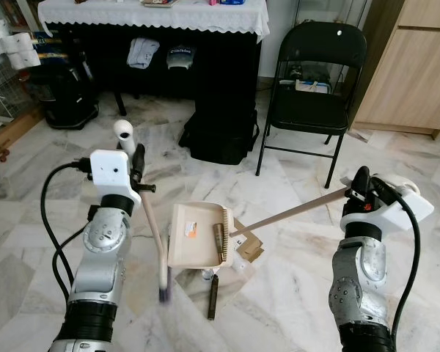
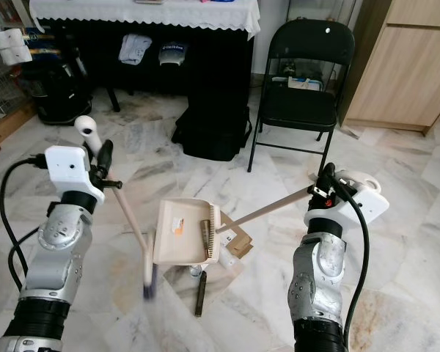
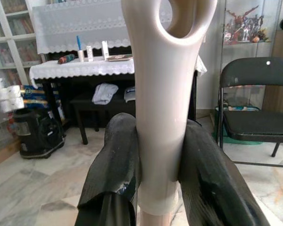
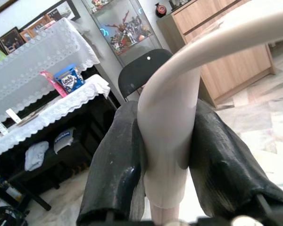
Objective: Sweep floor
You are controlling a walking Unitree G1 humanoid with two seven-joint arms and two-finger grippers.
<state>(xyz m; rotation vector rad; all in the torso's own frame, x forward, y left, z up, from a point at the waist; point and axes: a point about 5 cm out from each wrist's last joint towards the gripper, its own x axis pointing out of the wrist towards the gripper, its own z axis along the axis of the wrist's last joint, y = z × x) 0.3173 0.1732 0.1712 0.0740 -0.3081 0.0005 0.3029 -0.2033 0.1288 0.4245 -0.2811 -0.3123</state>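
We stand on a marble floor (image 1: 293, 293) facing a table with a white lace cloth (image 1: 154, 15), a black folding chair (image 1: 312, 95) to its right and a black bag (image 1: 220, 136) on the floor between them.

Our left gripper (image 1: 136, 165) is clamped on the upper handle of the broom (image 1: 152, 227), its two black fingers (image 3: 113, 160) pressed against either side of the beige shaft; the broom slants down to its blurred bristle end just left of the dustpan. Our right gripper (image 1: 361, 187) is likewise closed around the long handle of the dustpan (image 1: 194, 235), which runs diagonally down to the beige pan lying on the floor between our arms.

Inside the pan sit a small orange-marked scrap (image 1: 191, 233) and a dark stick-like piece (image 1: 218, 240). Just beyond its toothed edge lie a brown cardboard bit (image 1: 248, 248), and near its lip another dark stick (image 1: 213, 297) and a small clear object (image 1: 207, 275).

We judge we are mid-collection: some litter is in, some remains. Next, we would need to bring the bristles round behind the loose pieces and draw them toward the pan's lip while holding the pan steady.
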